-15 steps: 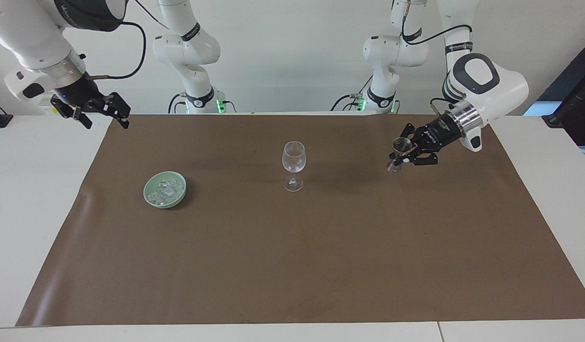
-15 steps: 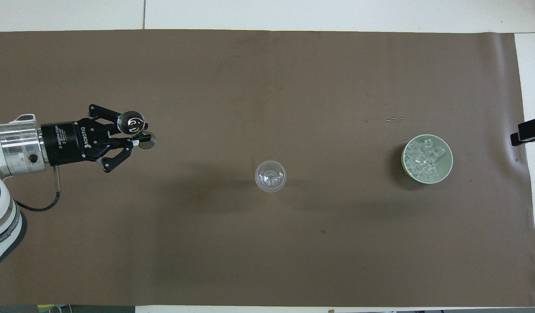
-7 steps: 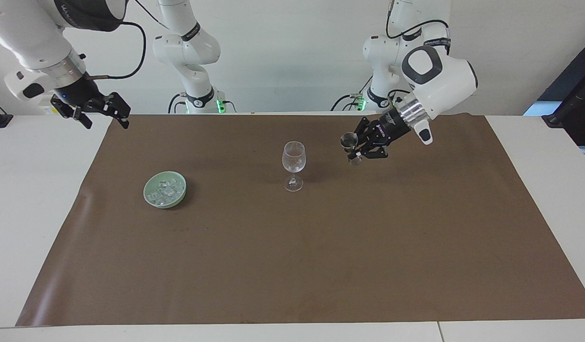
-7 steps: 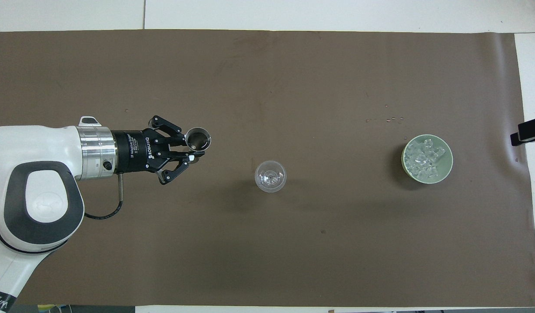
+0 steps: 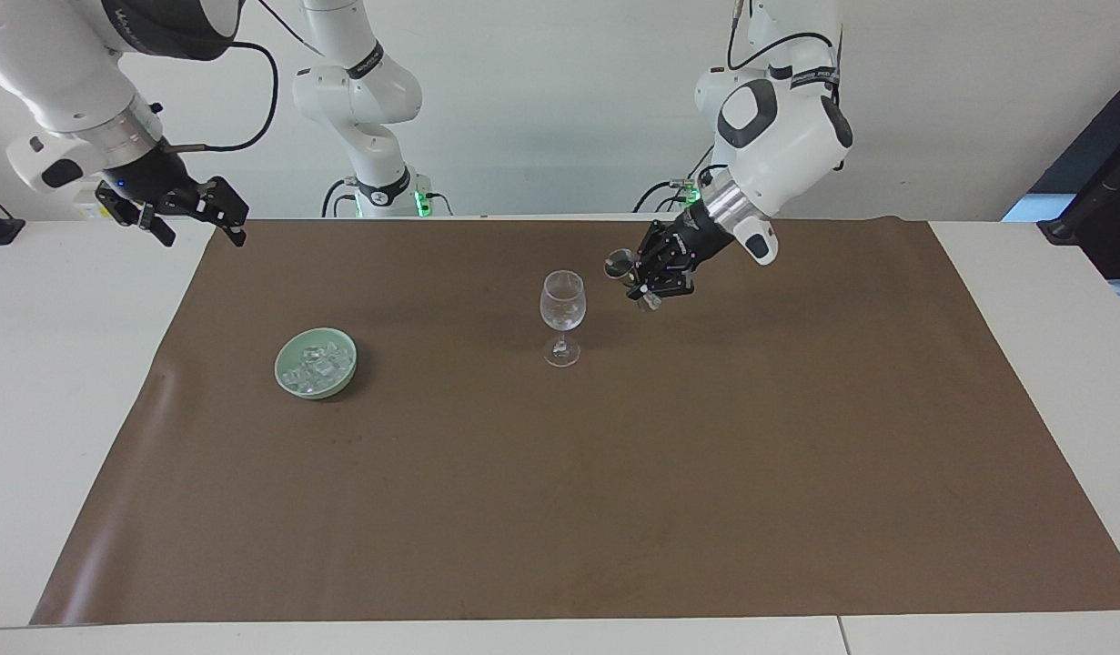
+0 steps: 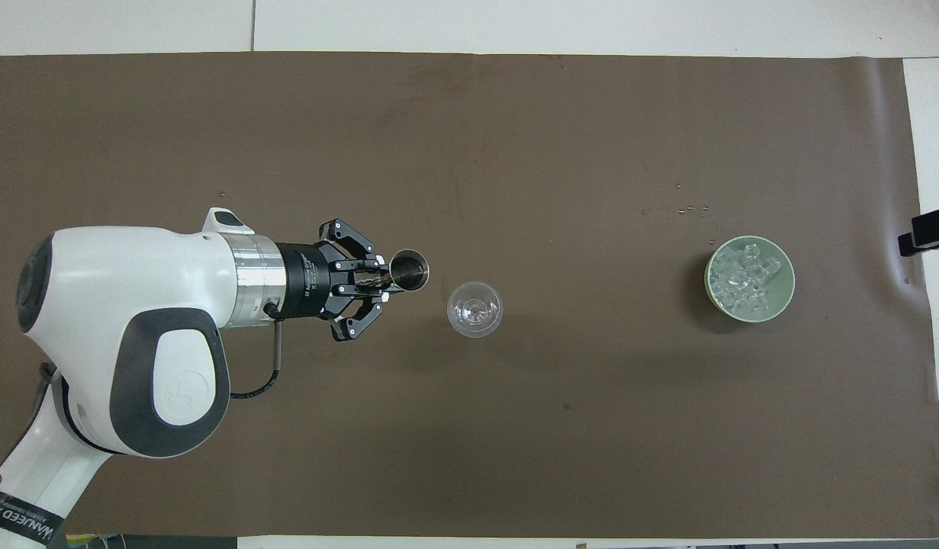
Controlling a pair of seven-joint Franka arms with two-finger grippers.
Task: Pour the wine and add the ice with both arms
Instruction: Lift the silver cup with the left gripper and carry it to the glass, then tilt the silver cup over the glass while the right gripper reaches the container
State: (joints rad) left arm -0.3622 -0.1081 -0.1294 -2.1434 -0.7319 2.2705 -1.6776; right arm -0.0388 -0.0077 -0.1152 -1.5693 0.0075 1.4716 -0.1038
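Here the left gripper (image 5: 644,277) is clenched on a small shiny metal jigger (image 6: 409,270), held up just beside the clear, stemmed wine glass (image 5: 561,314). The glassy ice (image 5: 317,366) cubes heap in a smooth pale green dish (image 5: 287,382) toward the right arm's end. The right gripper (image 5: 196,214) waits, apparently spread wide.

place: robotics lab | signs: two bench-mounted white arms (image 5: 778,118), brown paper sheet (image 5: 614,473) on white table (image 5: 59,364), bare wall
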